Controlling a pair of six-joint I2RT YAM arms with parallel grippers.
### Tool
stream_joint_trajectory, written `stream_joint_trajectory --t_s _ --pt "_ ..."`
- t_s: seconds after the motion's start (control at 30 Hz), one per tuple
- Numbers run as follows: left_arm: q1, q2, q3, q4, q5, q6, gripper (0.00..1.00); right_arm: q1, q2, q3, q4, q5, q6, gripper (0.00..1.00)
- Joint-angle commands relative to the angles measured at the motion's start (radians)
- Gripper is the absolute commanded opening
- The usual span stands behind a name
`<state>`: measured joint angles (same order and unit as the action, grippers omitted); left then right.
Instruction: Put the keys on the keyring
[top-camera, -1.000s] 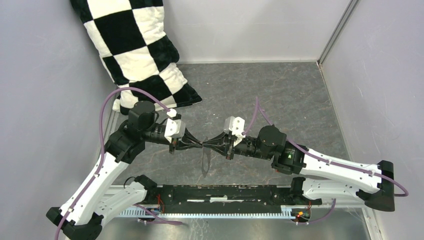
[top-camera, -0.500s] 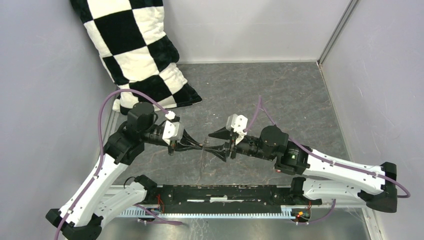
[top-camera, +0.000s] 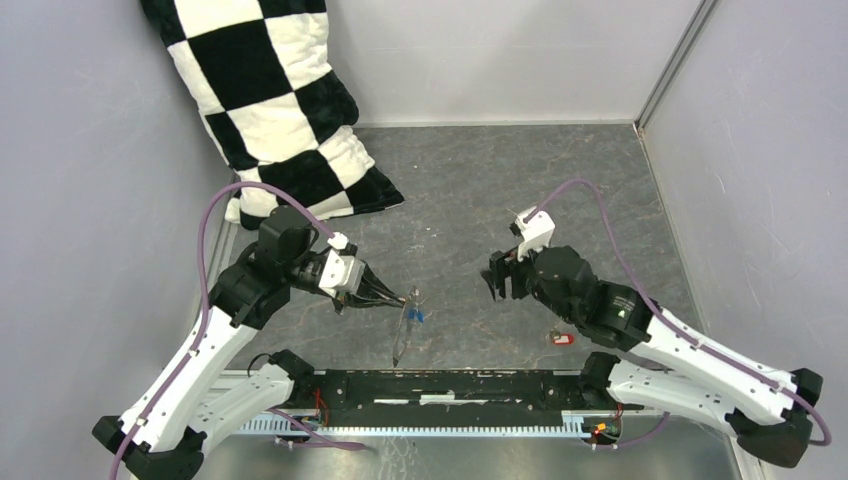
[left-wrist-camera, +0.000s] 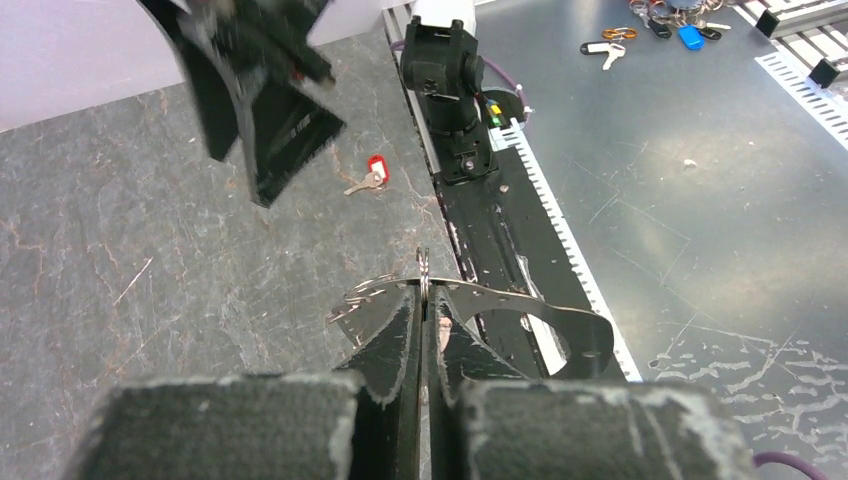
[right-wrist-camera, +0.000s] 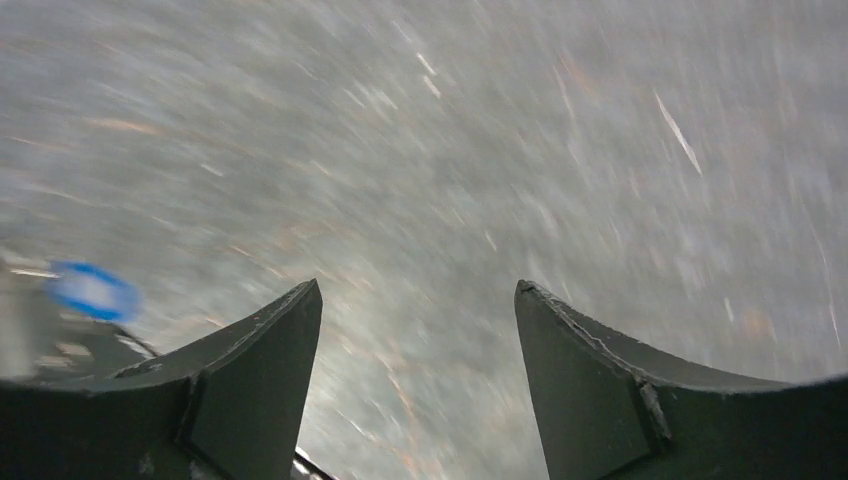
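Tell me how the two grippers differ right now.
The left gripper is shut on the keyring; the right gripper is open and empty. The blue key sits by the left gripper; the red key lies on the table nearer the right gripper. Both are black.

Right wrist view all smeared — blue key (right-wrist-camera: 92, 290) a mere blur; pillow (top-camera: 270, 100) out of view.

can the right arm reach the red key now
Probably yes: the red key lies uncovered on the table and the right gripper is open and empty, though the key sits close beside that arm's base.
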<state>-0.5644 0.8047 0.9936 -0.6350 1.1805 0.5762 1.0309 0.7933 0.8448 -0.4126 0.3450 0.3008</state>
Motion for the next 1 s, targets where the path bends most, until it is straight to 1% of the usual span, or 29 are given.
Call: stream_joint_trajectory --t_s 0.0,0.07,0.23,0.47,0.53,0.63,0.87,0.97 --pt "-0.002 0.000 0.022 0.007 0.050 0.064 0.02 -0.071 -0.052 -0.160 -0.302 0.148 0.260 0.78" --pt "-0.002 0.001 0.023 0.006 0.051 0.066 0.02 -0.090 -0.090 -0.261 -0.306 0.132 0.310 0.79" --pt "-0.002 0.008 0.033 -0.002 0.049 0.063 0.02 -0.109 -0.129 -0.401 -0.304 0.119 0.407 0.74" --pt "-0.002 0.001 0.030 -0.014 0.044 0.073 0.02 -0.108 -0.189 -0.509 -0.315 0.050 0.542 0.58" --pt "-0.002 0.005 0.031 -0.014 0.046 0.076 0.02 -0.109 -0.197 -0.525 -0.318 0.037 0.551 0.55" --pt "-0.003 0.010 0.033 -0.014 0.049 0.076 0.02 -0.110 -0.199 -0.523 -0.339 0.037 0.559 0.55" --pt "-0.002 0.005 0.025 -0.014 0.051 0.076 0.02 -0.109 -0.195 -0.473 -0.402 0.067 0.563 0.60" --pt "-0.002 0.000 0.019 -0.014 0.050 0.077 0.02 -0.110 -0.195 -0.435 -0.435 0.088 0.560 0.60"
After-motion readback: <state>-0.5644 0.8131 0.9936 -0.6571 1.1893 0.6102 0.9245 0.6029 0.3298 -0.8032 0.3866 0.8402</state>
